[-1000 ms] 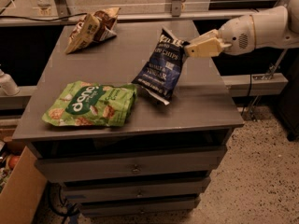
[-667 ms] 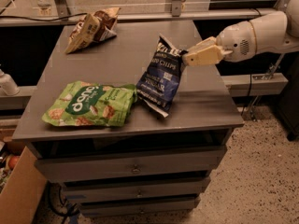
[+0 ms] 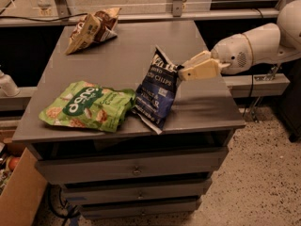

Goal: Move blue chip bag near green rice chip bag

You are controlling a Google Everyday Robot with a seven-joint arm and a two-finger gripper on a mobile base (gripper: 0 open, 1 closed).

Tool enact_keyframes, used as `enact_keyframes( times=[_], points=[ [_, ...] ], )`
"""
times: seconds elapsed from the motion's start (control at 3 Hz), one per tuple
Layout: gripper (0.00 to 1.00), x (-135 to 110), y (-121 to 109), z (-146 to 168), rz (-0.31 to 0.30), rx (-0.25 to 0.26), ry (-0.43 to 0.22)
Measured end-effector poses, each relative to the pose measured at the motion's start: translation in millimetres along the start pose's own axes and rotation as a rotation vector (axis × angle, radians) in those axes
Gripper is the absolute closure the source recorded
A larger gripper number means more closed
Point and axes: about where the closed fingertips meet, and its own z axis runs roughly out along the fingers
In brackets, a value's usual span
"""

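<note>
Dark navy: the blue chip bag (image 3: 157, 91) was clamped by its top edge in my gripper (image 3: 181, 73), tilted, lower end on the grey table (image 3: 117, 55), touching the green rice chip bag (image 3: 87, 106). Tan snack bag (image 3: 91, 27) lay at the far corner.

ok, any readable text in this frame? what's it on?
"CHIPS": blue chip bag, white letters; other lines blurred.
green rice chip bag: white letters on dark band, "dang".
tan-and-brown snack bag: unreadable.
gripper grips the blue chip bag's top edge; no markings.
</note>
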Motion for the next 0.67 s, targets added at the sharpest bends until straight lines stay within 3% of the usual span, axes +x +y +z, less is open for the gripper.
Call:
enact_keyframes(
  times=[0.33,0.67],
  points=[
    [0.83,3.5,3.1,11.3,-0.024,-0.005,0.034],
    [0.61,5.0,-2.9,12.5,-0.05,0.033,0.072]
  ],
)
